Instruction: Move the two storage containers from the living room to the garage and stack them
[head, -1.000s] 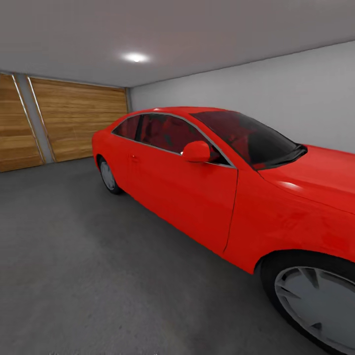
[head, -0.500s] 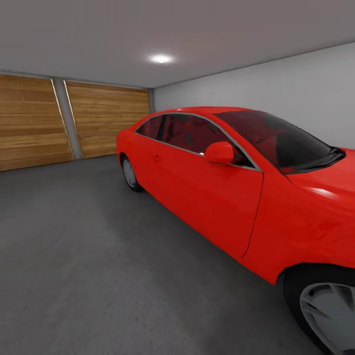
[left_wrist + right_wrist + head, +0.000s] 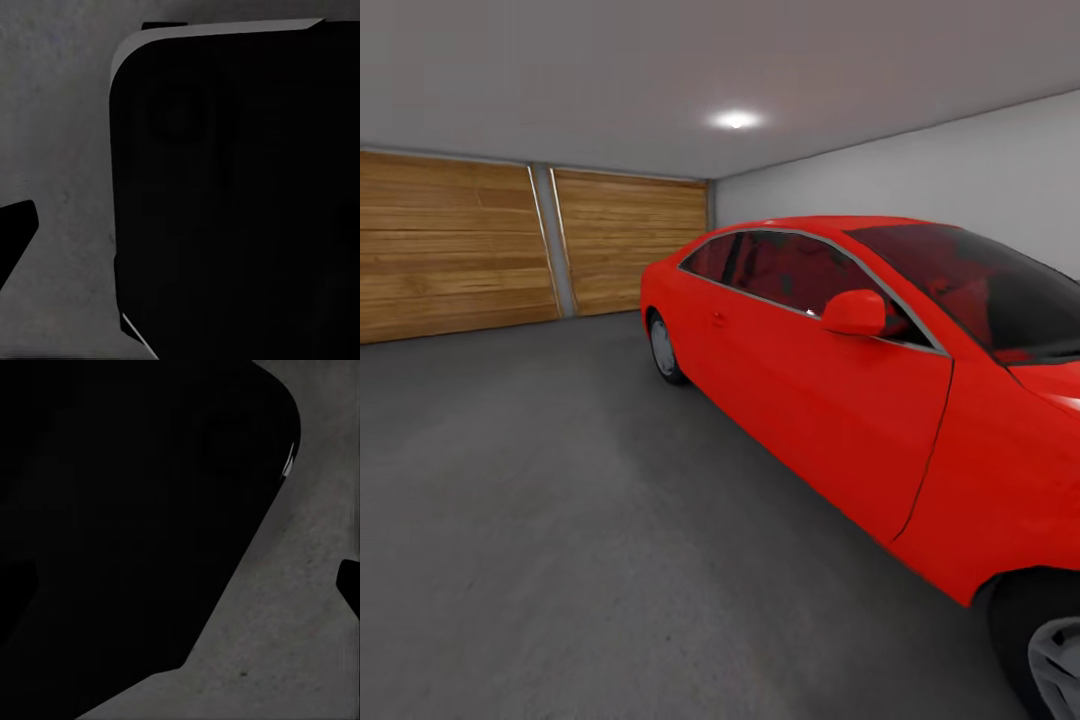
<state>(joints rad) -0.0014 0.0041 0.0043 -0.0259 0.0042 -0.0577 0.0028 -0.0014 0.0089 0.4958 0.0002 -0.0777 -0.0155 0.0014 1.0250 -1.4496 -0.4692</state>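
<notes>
Since 1 s ago the head view has swung left: shiny red car (image 3: 840,400) sits further right, more of the wooden plank garage door (image 3: 455,245) shows. Dark grey speckled concrete floor (image 3: 560,520) spreads ahead, white-grey wall (image 3: 920,180) behind the car. Wrist views: dark robot body over floor; claw state can't be told. Containers' whereabouts can't be told.

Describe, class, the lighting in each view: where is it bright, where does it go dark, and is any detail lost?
Head view: a ceiling light glows with a soft halo; the red car and grey floor are evenly lit, straight edges slightly bowed. Left wrist view: a black, detail-less mass over dim speckled floor. Right wrist view: likewise, a dark shape against grey floor.
</notes>
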